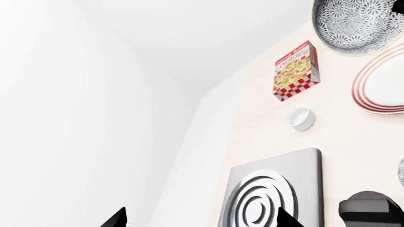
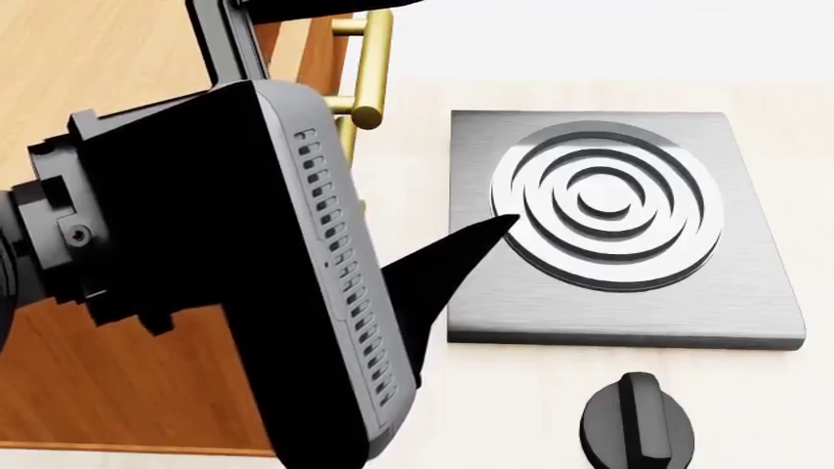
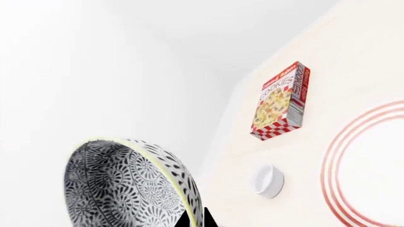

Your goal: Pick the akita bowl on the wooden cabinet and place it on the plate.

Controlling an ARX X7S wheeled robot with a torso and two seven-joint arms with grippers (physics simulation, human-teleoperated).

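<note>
Above the pale counter, beside the plate point(image 3: 372, 165), my right claw point(image 3: 196, 218) grips the akita bowl point(image 3: 129, 184) by its rim, so I should centre it over the rings before lowering level.

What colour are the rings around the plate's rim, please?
Thin red concentric rings on the white plate, clearest in the right wrist view.

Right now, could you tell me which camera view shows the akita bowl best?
The right wrist view: the akita bowl fills the near foreground, its speckled outside and rim clear. The left wrist view catches only part of it, cut off at the picture's edge beside the plate. The head view does not show it.
</note>
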